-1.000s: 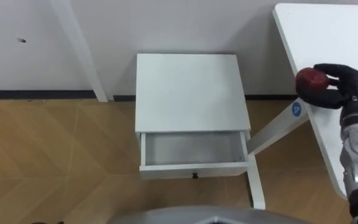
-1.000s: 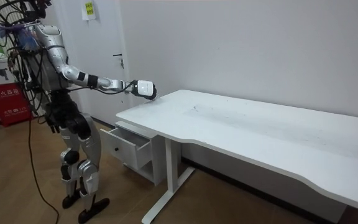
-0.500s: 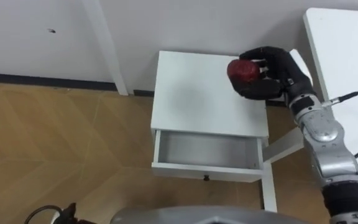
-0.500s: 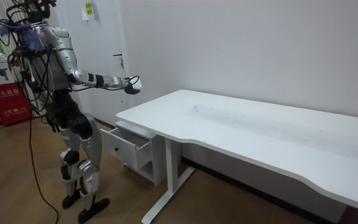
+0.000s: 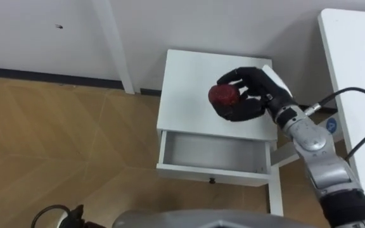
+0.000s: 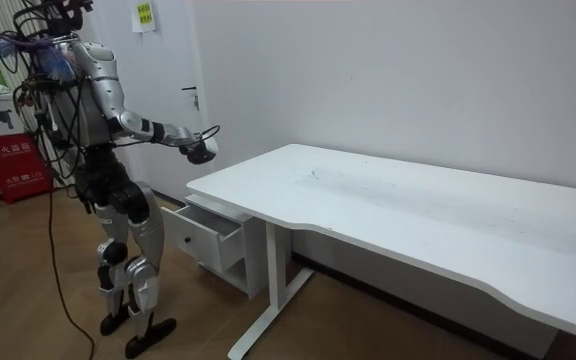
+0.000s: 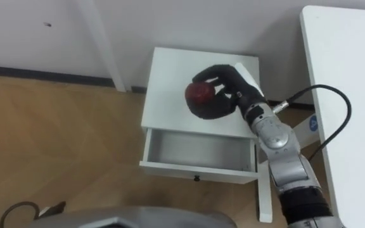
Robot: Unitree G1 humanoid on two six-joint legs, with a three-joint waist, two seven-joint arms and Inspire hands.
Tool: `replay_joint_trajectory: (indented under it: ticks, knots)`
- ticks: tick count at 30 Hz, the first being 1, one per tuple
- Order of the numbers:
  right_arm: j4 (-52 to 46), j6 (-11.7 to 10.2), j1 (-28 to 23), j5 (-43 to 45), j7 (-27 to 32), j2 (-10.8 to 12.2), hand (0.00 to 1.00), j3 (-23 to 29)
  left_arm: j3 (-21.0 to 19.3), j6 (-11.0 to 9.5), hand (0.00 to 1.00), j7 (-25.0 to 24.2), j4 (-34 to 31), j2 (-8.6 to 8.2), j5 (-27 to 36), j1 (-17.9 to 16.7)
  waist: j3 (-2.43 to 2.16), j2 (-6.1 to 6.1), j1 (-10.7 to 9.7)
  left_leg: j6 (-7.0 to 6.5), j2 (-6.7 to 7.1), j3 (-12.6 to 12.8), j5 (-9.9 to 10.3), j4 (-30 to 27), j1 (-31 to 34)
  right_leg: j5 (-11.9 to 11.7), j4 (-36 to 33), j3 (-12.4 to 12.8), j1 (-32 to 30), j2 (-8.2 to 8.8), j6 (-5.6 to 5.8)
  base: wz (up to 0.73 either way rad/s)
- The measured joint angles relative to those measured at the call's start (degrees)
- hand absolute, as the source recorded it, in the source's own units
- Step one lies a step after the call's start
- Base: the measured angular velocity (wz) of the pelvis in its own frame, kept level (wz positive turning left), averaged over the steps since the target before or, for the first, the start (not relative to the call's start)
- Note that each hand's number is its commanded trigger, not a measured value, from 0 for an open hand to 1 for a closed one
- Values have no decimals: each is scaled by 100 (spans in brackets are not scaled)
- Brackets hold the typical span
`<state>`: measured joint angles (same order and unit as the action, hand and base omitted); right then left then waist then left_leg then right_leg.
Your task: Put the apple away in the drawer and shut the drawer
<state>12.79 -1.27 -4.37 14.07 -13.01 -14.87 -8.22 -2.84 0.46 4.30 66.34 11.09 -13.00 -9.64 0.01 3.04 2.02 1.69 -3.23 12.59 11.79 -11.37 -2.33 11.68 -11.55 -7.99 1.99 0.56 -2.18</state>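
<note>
White cabinet (image 5: 185, 82) against the wall, its drawer (image 5: 211, 154) pulled open at the front. Red apple (image 5: 224, 96) held over the cabinet top, the right hand (image 5: 260, 90) grasping it with fingers and thumb curled round. White desk (image 5: 360, 57) at far right.

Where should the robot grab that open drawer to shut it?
By the small dark knob mid-front of the drawer, coming from the robot's side. That front faces the robot and sticks out, so a flat push would probably work too.
</note>
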Motion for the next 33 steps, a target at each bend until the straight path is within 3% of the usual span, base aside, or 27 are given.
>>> replay_joint_trajectory:
  ticks: [10, 11, 12, 14, 19, 33]
  knots:
    - [13, 42, -201, 453, -101, -12, 100, -104, 179, -16, 0, 55, 0, 47, 0, 14, -2, 61, -14, 0, -3, -3, 0, -6, -28, -1, -4, -1, 37, -1, 1, 0]
    - [40, 40, -199, 452, -100, -12, 91, -124, 196, -16, 0, 55, 1, 51, 1, 13, -1, 64, -17, 0, -3, -5, 0, -9, -34, -2, -3, -2, 49, -1, 2, 0]
    - [141, 40, -199, 455, -100, -11, 67, -175, 202, -16, 0, 56, 3, 52, 1, 12, 7, 62, -19, 0, -3, -8, 0, -18, -44, -2, -1, -4, 94, 0, 3, 0]
    - [317, 68, -202, 479, -187, -2, 0, -197, 226, -18, 0, 56, 3, 52, 5, 12, 22, 80, -5, -1, -4, -12, 0, -29, -41, -5, -4, -8, 99, 1, 7, 0]
    - [451, 68, -202, 503, -278, 1, 0, -199, 295, -18, 0, 56, 4, 53, 4, 1, 40, 56, -6, -2, -4, -11, 1, -42, -35, -12, -10, -8, 97, 2, 10, 0]
    - [732, 61, -208, 622, -312, 140, 0, -180, 313, -27, 0, 55, 4, 43, 0, 18, 36, 22, -15, -3, -2, -18, 2, -46, -29, -12, -2, -12, 99, 3, 11, 0]
